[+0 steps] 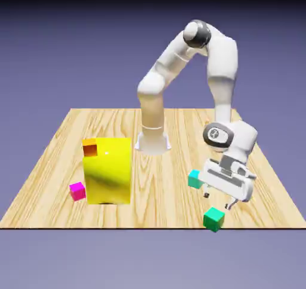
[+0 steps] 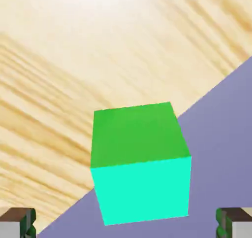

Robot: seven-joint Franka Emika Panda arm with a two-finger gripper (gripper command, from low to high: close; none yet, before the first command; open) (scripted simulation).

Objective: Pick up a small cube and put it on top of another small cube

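Now the gripper (image 1: 217, 200), fingers spread (holding nothing), is just above the green cube (image 1: 214, 219), which sits toward the camera.

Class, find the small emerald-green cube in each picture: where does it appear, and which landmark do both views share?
Exterior view: the small emerald-green cube is right of centre, low, at the near edge of the pale wooden table.
Hand view: just below the centre, between the gripper's fingertips but not held.
Shared landmark: the table's straight edge, against blue-violet.
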